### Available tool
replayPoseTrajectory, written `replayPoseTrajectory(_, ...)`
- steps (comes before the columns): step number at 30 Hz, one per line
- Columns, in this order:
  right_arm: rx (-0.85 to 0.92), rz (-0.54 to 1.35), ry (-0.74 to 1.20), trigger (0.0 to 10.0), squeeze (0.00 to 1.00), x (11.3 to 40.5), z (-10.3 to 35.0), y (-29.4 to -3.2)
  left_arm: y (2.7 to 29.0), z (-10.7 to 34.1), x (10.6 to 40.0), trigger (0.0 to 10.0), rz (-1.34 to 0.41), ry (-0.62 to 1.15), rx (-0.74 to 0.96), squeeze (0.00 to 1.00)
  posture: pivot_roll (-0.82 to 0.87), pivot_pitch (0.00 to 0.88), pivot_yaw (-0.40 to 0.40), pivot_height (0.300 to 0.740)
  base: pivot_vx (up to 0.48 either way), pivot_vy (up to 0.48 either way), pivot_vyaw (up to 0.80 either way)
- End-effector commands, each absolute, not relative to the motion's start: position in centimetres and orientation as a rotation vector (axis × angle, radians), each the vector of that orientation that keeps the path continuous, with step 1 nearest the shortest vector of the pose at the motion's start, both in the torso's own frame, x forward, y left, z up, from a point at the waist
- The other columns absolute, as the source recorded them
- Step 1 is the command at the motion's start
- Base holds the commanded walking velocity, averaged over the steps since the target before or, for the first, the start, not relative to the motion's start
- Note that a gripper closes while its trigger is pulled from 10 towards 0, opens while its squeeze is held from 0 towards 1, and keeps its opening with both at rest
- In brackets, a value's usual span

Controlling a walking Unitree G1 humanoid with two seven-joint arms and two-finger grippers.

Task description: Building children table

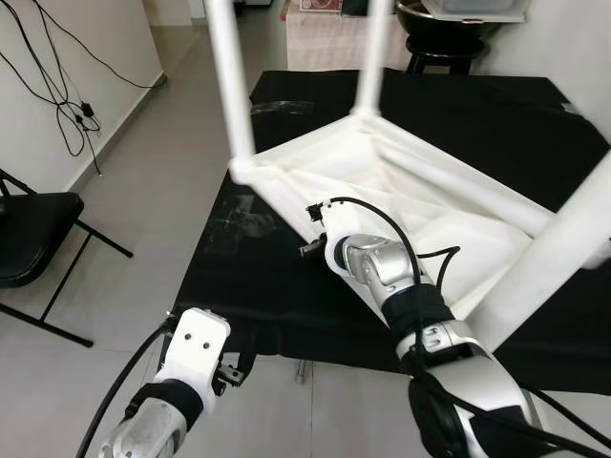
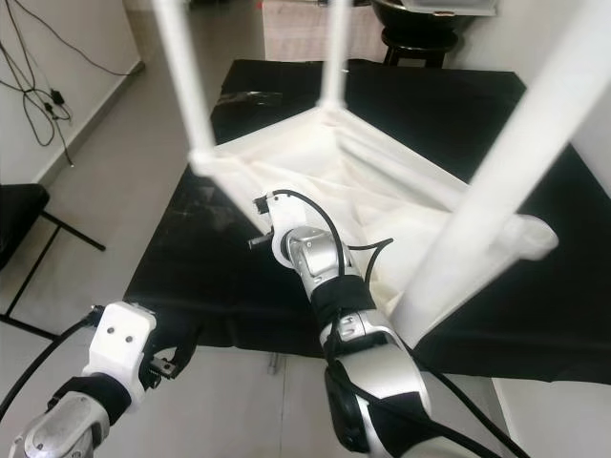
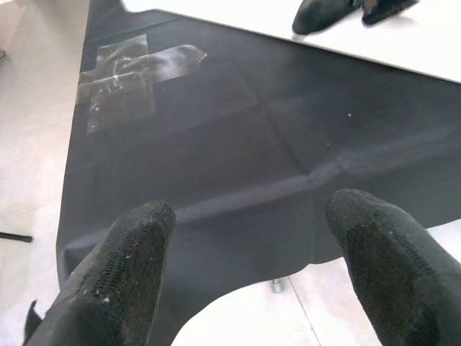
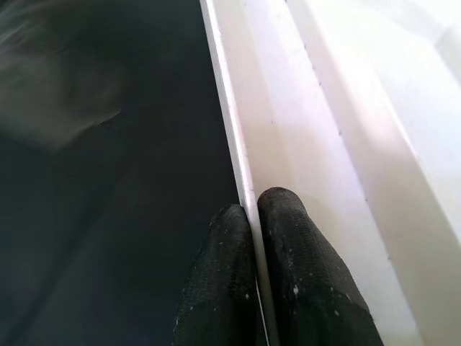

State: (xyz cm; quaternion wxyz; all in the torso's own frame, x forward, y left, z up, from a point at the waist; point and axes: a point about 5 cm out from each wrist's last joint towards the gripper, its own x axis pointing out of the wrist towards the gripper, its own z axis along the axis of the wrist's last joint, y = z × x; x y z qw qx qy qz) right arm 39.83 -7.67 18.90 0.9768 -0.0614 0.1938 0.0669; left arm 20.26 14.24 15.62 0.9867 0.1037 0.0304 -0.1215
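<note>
The children's table (image 1: pixel 420 205) lies upside down on the black mat (image 1: pixel 258 277) spread over a raised work surface, top face down and white legs (image 1: pixel 229 86) pointing up, which I take to be the sensible way to hold it while legs are fitted or checked, since the flat top gives a steady base. My right gripper (image 4: pixel 252 216) is pressed together on the thin rim of the tabletop along the table's edge nearest the mat's left side, one finger on the mat side and one on the white inner side, so it pinches the lip; my guess is that this steadies or shifts the frame. From the head I see that same arm reaching forward to the edge, not far from the near-left leg's corner. My left gripper (image 3: pixel 245 252) hangs spread wide and empty over the mat's near edge (above the bare floor tiles), apart from the table. A patch of clear tape (image 3: pixel 126 76) sits near the mat's left edge, likely pinning it flat. As for containers, a dark bowl-like thing (image 1: pixel 449 19) stands past the mat's far edge; I cannot tell what it holds. A black folding chair (image 1: pixel 33 239) stands well off to the left.
</note>
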Motion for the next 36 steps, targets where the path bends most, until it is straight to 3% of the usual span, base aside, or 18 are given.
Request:
replayPoseTrajectory(1, -0.083, 0.033, 0.279, 10.0, 0.0, 40.4, 20.7, -8.3, 14.1, 15.5, 20.1, 10.0, -0.242, 0.067, 0.203, 0.0, 0.02, 0.174, -0.029, 0.74, 0.0, 0.0, 0.0)
replayPoseTrajectory(2, -0.044, 0.003, 0.258, 10.0, 0.0, 40.5, 21.2, -8.1, 14.1, 15.4, 20.1, 10.0, -0.241, 0.067, 0.203, 0.0, 0.02, 0.173, -0.03, 0.74, 0.0, 0.0, 0.0)
replayPoseTrajectory(3, 0.015, 0.018, 0.229, 10.0, 0.31, 40.6, 21.9, -7.4, 14.1, 15.4, 20.0, 10.0, -0.241, 0.067, 0.202, 0.0, 0.02, 0.174, -0.031, 0.74, 0.0, 0.0, 0.0)
replayPoseTrajectory(5, 0.056, 0.033, 0.21, 10.0, 0.31, 40.6, 22.4, -7.0, 14.1, 15.4, 20.0, 10.0, -0.241, 0.067, 0.201, 0.0, 0.02, 0.174, -0.031, 0.74, 0.0, 0.0, 0.0)
replayPoseTrajectory(6, 0.11, 0.062, 0.182, 10.0, 1.0, 40.6, 23.0, -6.3, 14.1, 15.4, 20.0, 10.0, -0.241, 0.067, 0.201, 0.0, 0.02, 0.173, -0.03, 0.74, 0.0, 0.0, 0.0)
replayPoseTrajectory(14, 0.207, 0.198, 0.09, 10.0, 1.0, 40.2, 24.7, -4.2, 14.0, 15.4, 20.0, 10.0, -0.241, 0.066, 0.199, 0.0, 0.02, 0.173, -0.033, 0.74, 0.0, 0.0, 0.0)
replayPoseTrajectory(16, 0.24, 0.507, -0.06, 10.0, 1.0, 38.1, 26.0, -3.0, 14.0, 15.4, 20.1, 10.0, -0.24, 0.066, 0.196, 0.0, 0.0, 0.166, -0.034, 0.74, 0.0, 0.0, 0.0)
replayPoseTrajectory(17, 0.24, 0.507, -0.06, 10.0, 1.0, 38.1, 26.0, -3.0, 14.0, 15.4, 20.1, 10.0, -0.24, 0.066, 0.196, 0.0, 0.0, 0.166, -0.034, 0.74, 0.0, 0.0, 0.0)
replayPoseTrajectory(19, 0.232, 0.812, -0.174, 10.0, 1.0, 35.1, 26.3, -2.9, 14.0, 15.3, 20.2, 10.0, -0.24, 0.065, 0.194, 0.0, 0.0, 0.165, -0.035, 0.74, 0.0, 0.0, 0.0)
replayPoseTrajectory(20, 0.232, 0.812, -0.174, 10.0, 1.0, 35.1, 26.3, -2.9, 14.0, 15.3, 20.2, 10.0, -0.24, 0.065, 0.194, 0.0, 0.0, 0.165, -0.035, 0.74, 0.0, 0.0, 0.0)
replayPoseTrajectory(21, 0.209, 0.932, -0.18, 10.0, 0.58, 33.7, 25.7, -3.3, 14.0, 15.3, 20.2, 10.0, -0.241, 0.064, 0.194, 0.0, 0.0, 0.163, -0.035, 0.74, 0.0, 0.0, 0.0)
replayPoseTrajectory(23, 0.209, 0.932, -0.18, 10.0, 0.58, 33.7, 25.7, -3.3, 14.0, 15.3, 20.2, 10.0, -0.241, 0.064, 0.194, 0.0, 0.0, 0.163, -0.035, 0.74, 0.0, 0.0, 0.0)
replayPoseTrajectory(24, 0.177, 1.044, -0.176, 10.0, 0.0, 32.2, 24.9, -4.2, 14.1, 15.2, 20.2, 10.0, -0.242, 0.064, 0.194, 0.0, -0.01, 0.158, -0.034, 0.74, 0.0, 0.0, 0.0)
replayPoseTrajectory(30, 0.159, 1.14, -0.149, 10.0, 0.0, 30.6, 23.7, -5.4, 14.2, 15.2, 20.2, 10.0, -0.24, 0.062, 0.194, 0.0, -0.02, 0.154, -0.031, 0.74, 0.0, 0.0, 0.0)
replayPoseTrajectory(32, 0.126, 1.27, -0.056, 10.0, 0.0, 27.1, 20.8, -9.0, 14.7, 15.3, 20.5, 10.0, -0.214, 0.054, 0.198, 0.0, -0.02, 0.144, -0.024, 0.74, 0.0, 0.0, 0.0)
replayPoseTrajectory(34, 0.126, 1.27, -0.056, 10.0, 0.0, 27.1, 20.8, -9.0, 14.7, 15.3, 20.5, 10.0, -0.214, 0.054, 0.198, 0.0, -0.02, 0.144, -0.024, 0.74, 0.0, 0.0, 0.0)
replayPoseTrajectory(35, 0.106, 1.306, 0.004, 10.0, 0.0, 25.7, 19.6, -10.8, 15.0, 15.4, 20.6, 10.0, -0.199, 0.049, 0.202, 0.0, -0.02, 0.145, -0.022, 0.74, 0.0, 0.0, 0.0)
replayPoseTrajectory(36, 0.106, 1.306, 0.004, 10.0, 0.0, 25.7, 19.6, -10.8, 15.0, 15.4, 20.6, 10.0, -0.199, 0.049, 0.202, 0.0, -0.02, 0.145, -0.022, 0.74, 0.0, 0.0, 0.0)
